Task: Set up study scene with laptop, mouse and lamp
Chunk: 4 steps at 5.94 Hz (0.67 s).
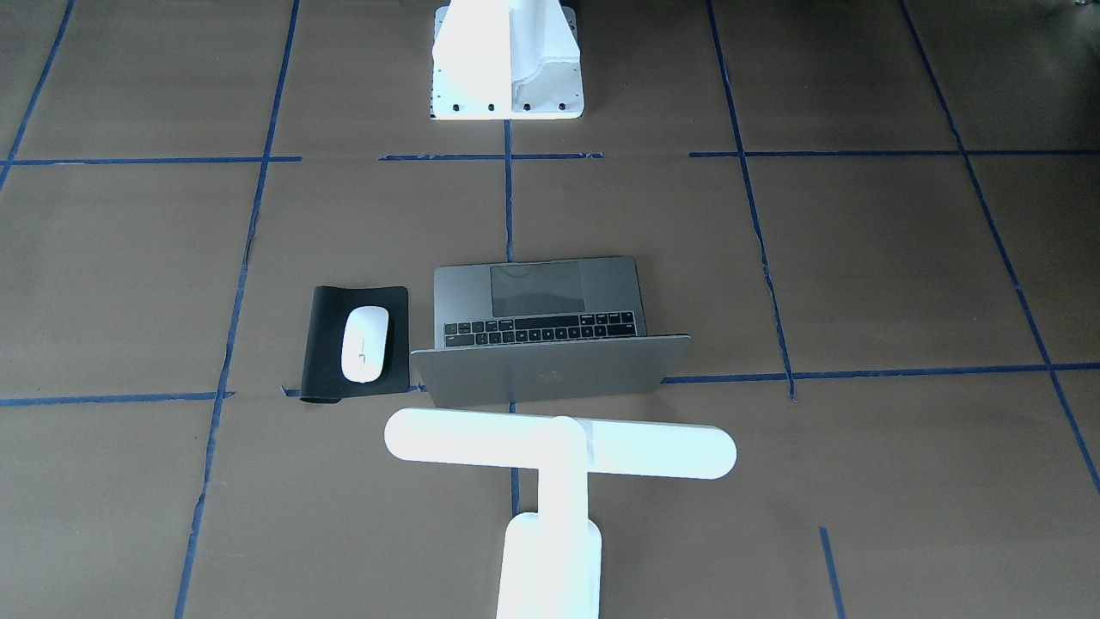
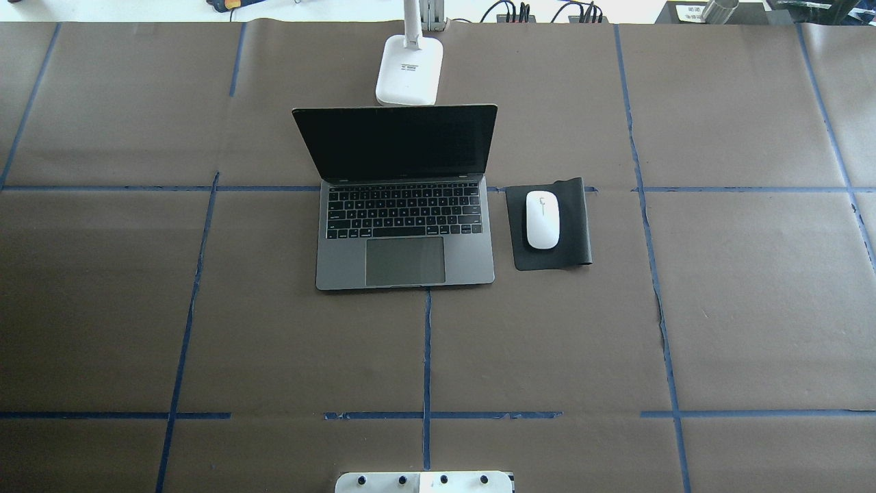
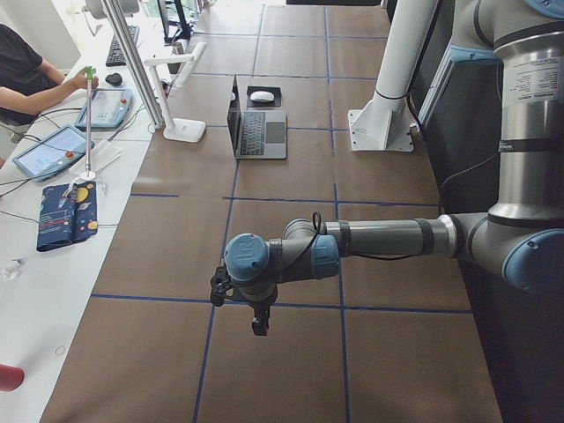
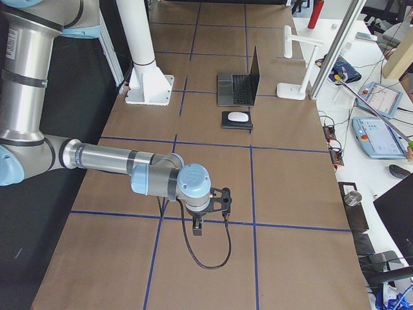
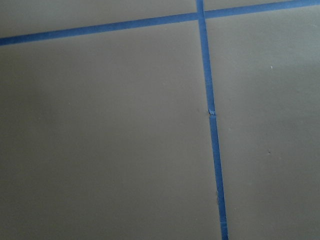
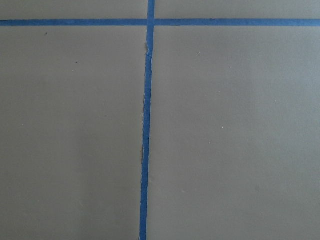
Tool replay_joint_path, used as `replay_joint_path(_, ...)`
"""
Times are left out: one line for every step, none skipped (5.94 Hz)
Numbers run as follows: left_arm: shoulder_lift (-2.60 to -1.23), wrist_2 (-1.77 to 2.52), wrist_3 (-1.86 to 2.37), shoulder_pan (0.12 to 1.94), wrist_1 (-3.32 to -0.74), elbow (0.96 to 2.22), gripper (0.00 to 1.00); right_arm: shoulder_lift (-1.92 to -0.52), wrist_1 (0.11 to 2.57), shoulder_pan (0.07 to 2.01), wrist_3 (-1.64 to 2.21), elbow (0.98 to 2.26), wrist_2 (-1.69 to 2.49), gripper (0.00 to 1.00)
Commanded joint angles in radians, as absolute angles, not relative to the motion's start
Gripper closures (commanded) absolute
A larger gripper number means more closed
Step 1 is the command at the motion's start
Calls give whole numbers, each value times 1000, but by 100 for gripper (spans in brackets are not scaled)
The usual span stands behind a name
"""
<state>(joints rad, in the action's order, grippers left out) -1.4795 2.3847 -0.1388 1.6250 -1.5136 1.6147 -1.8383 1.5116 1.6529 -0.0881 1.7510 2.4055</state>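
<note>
The laptop point(image 2: 405, 233) is set open at the centre of the counter point(image 2: 547, 342), its screen upright and its keyboard toward the robot. The mouse point(image 2: 542, 219) lies on a black mat point(image 2: 551, 257) just beside the laptop, on the robot's right. The lamp point(image 1: 559, 447) stands just behind the lid, its bar level above the lid's top edge.

The left end effector point(image 3: 258, 324) and the right end effector point(image 4: 197, 227) are held above bare counter, well apart from the items. Whether either is released or clenched cannot be told from the side views.

The arrangement is judged complete. Hazards from here:
- If an arm is swung across the centre, the lamp bar may be struck and the lamp tipped onto the lid.
- If the mat is nudged, the glossy mouse may be slid off it.
</note>
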Motion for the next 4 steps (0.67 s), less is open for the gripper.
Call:
replay_joint_path(-1479,2385,-123,1624,-1526,1617,0,-1838,1465,1654,-35,1746,2411,0)
replay_joint_path(-1477,2385,-123,1626,-1526,1617,0,-1832,1494,1652,-35,1768,2410,0)
replay_joint_path(-1477,2385,-123,1626,-1526,1618,0,-1818,1623,1652,-35,1843,2407,0)
replay_joint_path(-1477,2385,-123,1625,-1526,1621,0,-1819,1722,1652,-37,1912,2399,0)
